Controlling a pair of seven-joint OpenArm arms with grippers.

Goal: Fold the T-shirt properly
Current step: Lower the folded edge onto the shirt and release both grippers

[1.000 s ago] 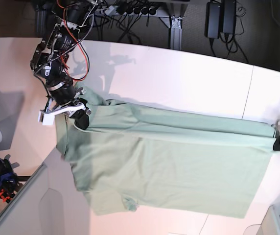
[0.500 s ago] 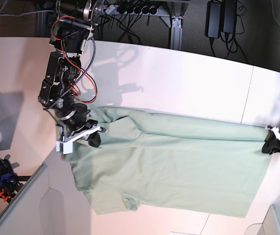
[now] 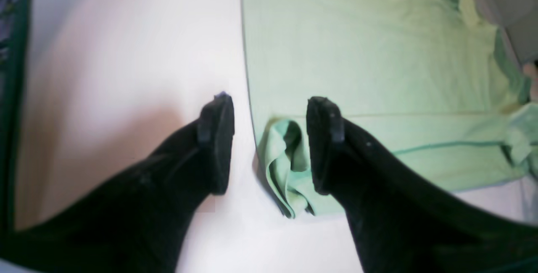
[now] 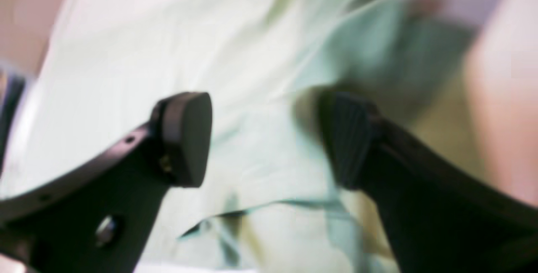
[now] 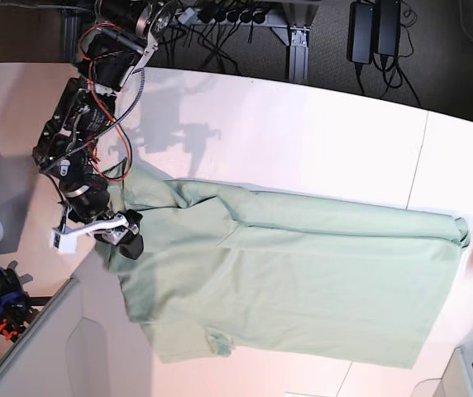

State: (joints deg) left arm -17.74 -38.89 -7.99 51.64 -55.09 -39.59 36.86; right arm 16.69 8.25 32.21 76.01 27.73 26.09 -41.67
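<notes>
Robotics lab: white table (image 5: 319, 141), cable tangle (image 5: 220, 21), power bricks (image 5: 375, 33)

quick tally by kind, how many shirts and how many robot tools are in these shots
T-shirt: 1, pale mint green, lying on the white table
Tools: 2, the left tool and the right tool, both open over the cloth
Total: 3
</notes>
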